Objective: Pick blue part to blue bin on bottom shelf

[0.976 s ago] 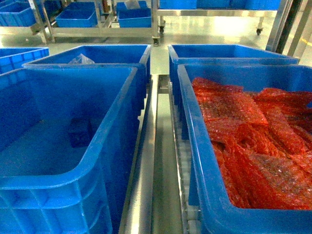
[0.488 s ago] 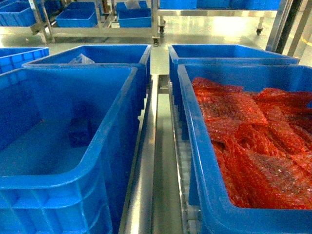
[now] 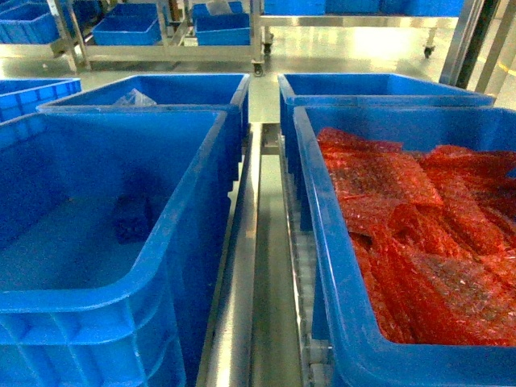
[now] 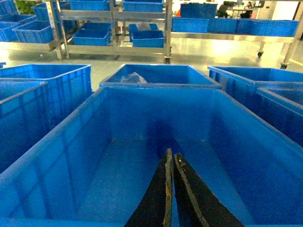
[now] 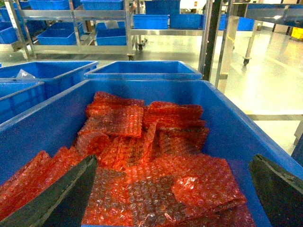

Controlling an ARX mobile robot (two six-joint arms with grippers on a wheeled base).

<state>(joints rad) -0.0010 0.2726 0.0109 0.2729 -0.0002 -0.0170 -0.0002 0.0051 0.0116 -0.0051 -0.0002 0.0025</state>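
A small dark blue part [image 3: 133, 218] lies on the floor of the near left blue bin [image 3: 173, 242] in the head view. This bin rests on the bottom shelf, a steel rack level whose rail [image 3: 238, 314] and white roller track [image 3: 300, 258] show between the bins. Neither gripper appears in the head view. In the left wrist view my left gripper [image 4: 171, 154] hangs over that bin [image 4: 57, 156], shut with nothing between its fingers. A dark patch sits just beyond its tips. My right gripper [image 5: 173, 158] stands wide open above red bubble-wrap bags [image 5: 142, 179].
The near right blue bin [image 3: 322, 266] is filled with red bubble-wrap bags [image 3: 419, 234]. Two more blue bins [image 3: 201, 85] stand behind, the left one holding a clear bag [image 3: 133, 98]. Wheeled steel racks with blue bins [image 3: 129, 31] line the far floor.
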